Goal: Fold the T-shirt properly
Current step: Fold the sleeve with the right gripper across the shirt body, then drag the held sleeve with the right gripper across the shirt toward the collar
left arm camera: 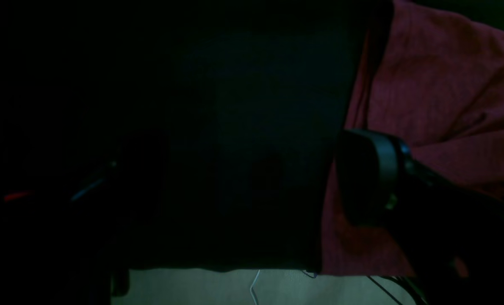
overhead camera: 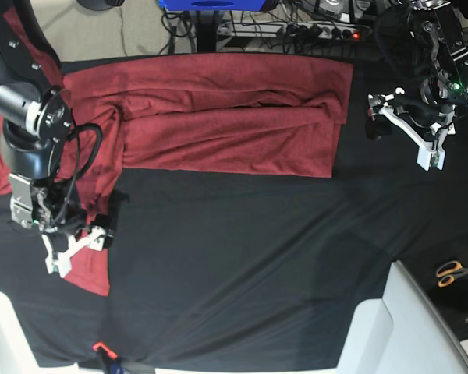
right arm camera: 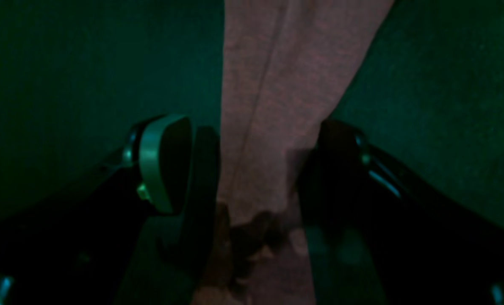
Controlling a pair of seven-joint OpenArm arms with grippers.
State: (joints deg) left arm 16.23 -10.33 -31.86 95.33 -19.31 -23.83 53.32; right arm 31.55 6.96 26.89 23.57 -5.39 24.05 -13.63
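The brick-red T-shirt (overhead camera: 218, 117) lies spread along the far half of the black-covered table (overhead camera: 242, 257), with one sleeve (overhead camera: 90, 269) trailing toward the front at the left. My right gripper (overhead camera: 76, 251) is low over that sleeve. In the right wrist view the sleeve (right arm camera: 273, 97) runs between the two fingers (right arm camera: 167, 165), and the right gripper (right arm camera: 252, 173) stands open astride it. My left gripper (overhead camera: 402, 140) hangs open just off the shirt's right edge. In the dark left wrist view one finger (left arm camera: 375, 169) lies against the red cloth (left arm camera: 447, 84).
Orange-handled scissors (overhead camera: 452, 271) lie at the table's right edge. A white panel (overhead camera: 382, 327) juts in at the front right. A power strip and cables (overhead camera: 327, 31) run behind the table. Pale floor (left arm camera: 218, 288) shows past the table edge in the left wrist view.
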